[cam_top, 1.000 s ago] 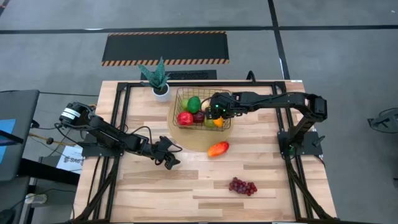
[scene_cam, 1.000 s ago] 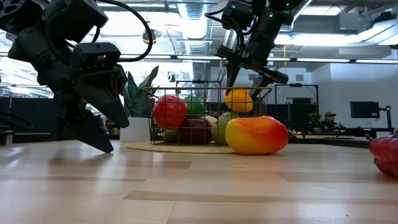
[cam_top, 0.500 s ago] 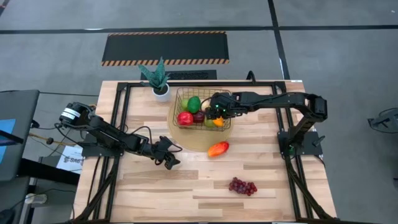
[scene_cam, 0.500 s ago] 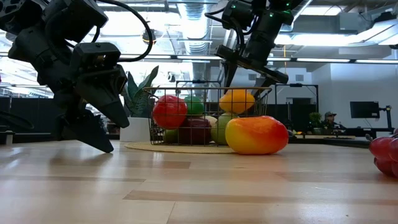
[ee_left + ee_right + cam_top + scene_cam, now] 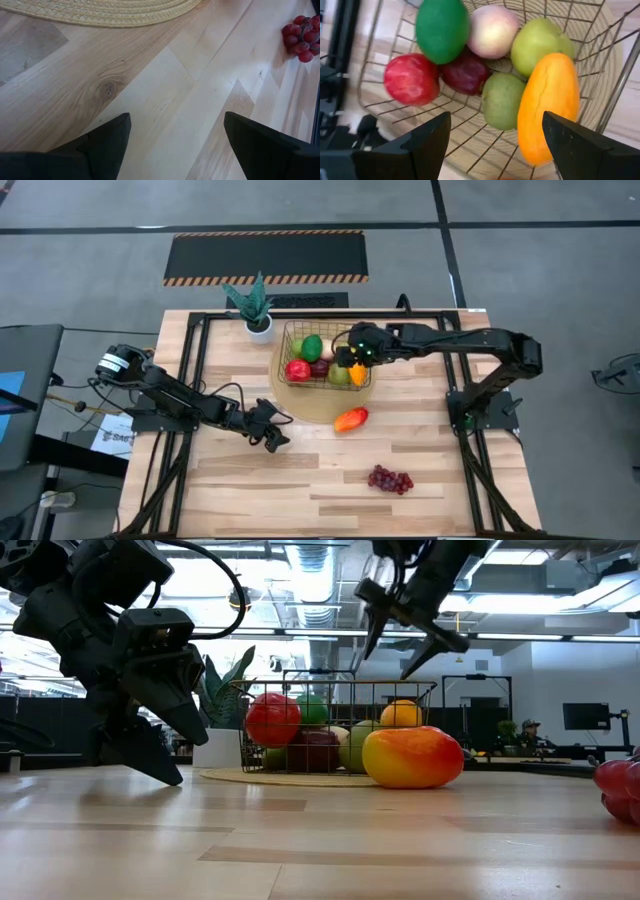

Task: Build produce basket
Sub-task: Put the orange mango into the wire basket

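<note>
Hovering over the basket (image 5: 322, 356) near its 3 o'clock rim, the right pincer (image 5: 358, 352) hangs with its fingers spread wide and nothing between them, and the low view shows it raised above the wire top. The gold wire basket sits on a round woven mat (image 5: 300, 402) toward the 12 o'clock part of the wooden surface (image 5: 330, 480). Inside it the right wrist view shows a green lime (image 5: 442, 27), a peach (image 5: 492, 31), a red apple (image 5: 411, 79), a dark red fruit (image 5: 465, 74), a yellow-green apple (image 5: 540, 42), a green pear (image 5: 501, 100) and a yellow-orange fruit (image 5: 550, 107) leaning against the wall at the basket's 3 o'clock side. Outside the basket, at its 5 o'clock on the mat's edge, lies the orange-red mango (image 5: 350, 419), which in the low view stands just in front of the basket wall. The purple grapes (image 5: 390, 479) lie well apart from the basket, toward 5 o'clock on the bare surface. The left pincer (image 5: 272, 430) rests low over the surface at the mat's 7 o'clock, its fingers (image 5: 105, 142) held wide and empty, with the mat's edge and the grapes visible ahead of it. A spiky potted plant (image 5: 254, 305) stands at the basket's 10 o'clock.
</note>
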